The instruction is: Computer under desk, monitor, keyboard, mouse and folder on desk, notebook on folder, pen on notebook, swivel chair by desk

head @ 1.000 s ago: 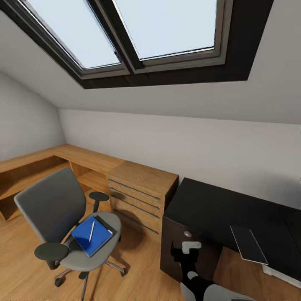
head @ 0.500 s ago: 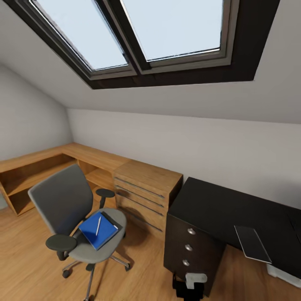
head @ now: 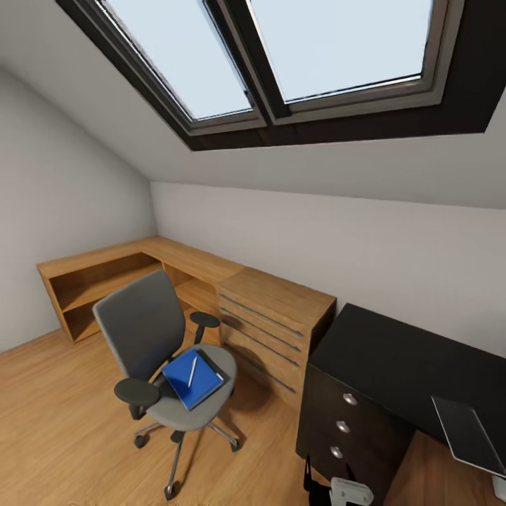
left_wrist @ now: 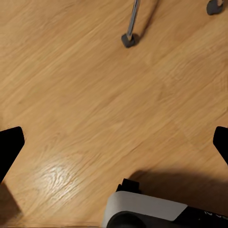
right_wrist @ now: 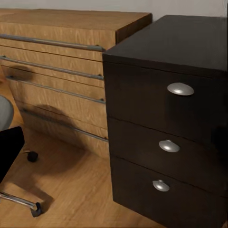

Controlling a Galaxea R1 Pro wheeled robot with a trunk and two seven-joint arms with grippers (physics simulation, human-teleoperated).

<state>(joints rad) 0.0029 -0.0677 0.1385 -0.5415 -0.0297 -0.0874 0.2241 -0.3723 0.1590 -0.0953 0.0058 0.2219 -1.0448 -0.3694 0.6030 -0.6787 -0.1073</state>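
The grey swivel chair (head: 144,330) stands on the wood floor, left of the black desk (head: 393,358). On its seat lies the blue folder (head: 190,383) with the pale pen (head: 192,370) on top. A dark-grey edge of the notebook (head: 214,365) shows along the folder's far side. A slim grey slab that looks like the keyboard (head: 464,436) rests at the desk's right end. My left gripper (left_wrist: 114,142) hangs open over the bare floor near a chair caster (left_wrist: 129,39). My right gripper (right_wrist: 114,152) is open, facing the desk's three-drawer unit (right_wrist: 166,142).
A light-wood drawer chest (head: 274,330) and low wood shelves (head: 98,281) run along the wall behind the chair. A skylight sits in the sloped ceiling. One of my arms (head: 344,492) shows in front of the drawer unit. A pale box (head: 500,486) sits at the lower right.
The head camera has swung, so chair, chest and desk all sit further right and my arm lower in the picture. The folder, pen and chair keep their places relative to each other.
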